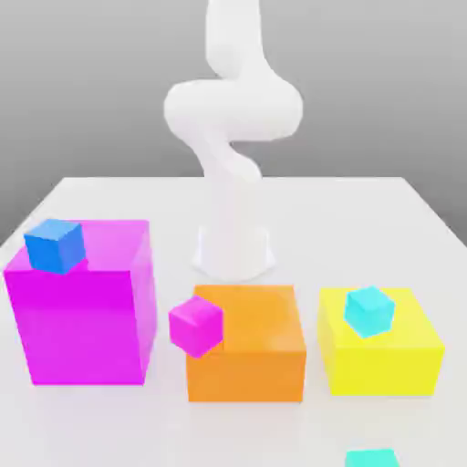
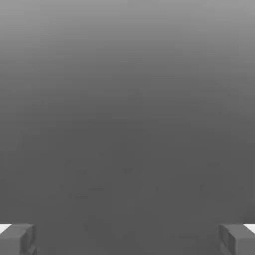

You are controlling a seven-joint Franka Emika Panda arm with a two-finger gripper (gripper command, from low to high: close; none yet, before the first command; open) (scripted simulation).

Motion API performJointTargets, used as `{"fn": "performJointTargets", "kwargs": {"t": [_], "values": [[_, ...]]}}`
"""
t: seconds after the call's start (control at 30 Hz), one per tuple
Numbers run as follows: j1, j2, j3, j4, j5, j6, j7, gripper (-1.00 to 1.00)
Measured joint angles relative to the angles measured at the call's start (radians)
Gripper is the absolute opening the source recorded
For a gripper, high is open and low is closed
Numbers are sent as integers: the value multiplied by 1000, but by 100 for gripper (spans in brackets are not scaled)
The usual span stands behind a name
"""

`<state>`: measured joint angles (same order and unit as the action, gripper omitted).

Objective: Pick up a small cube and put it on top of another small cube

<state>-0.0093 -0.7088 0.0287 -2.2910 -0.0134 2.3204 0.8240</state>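
The arm [image 1: 233, 137] stands at upper centre of the exterior view, w/ the gripper [image 2: 127, 239] fingers wide apart and empty, so it must first swing down toward the small teal cube [image 1: 371, 458] at the frame's bottom edge, right of centre, and come straight over it before closing. That cube is cut off by the edge, so its pose is hard to judge; the small cyan cube [image 1: 368, 310] on the yellow block [image 1: 381, 356] looks a possible base, approx.

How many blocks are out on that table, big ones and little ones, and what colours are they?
Big blocks: 3, namely magenta, orange, yellow.
Small cubes: 4, namely blue, magenta, light cyan, teal at the picture's bottom edge.
Total: 7 blocks.
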Motion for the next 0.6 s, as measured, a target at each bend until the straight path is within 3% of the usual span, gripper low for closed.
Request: {"fn": "performJointTargets", "kwargs": {"t": [0.6], "values": [[0,659,157,65,-141,147,205,0]]}}
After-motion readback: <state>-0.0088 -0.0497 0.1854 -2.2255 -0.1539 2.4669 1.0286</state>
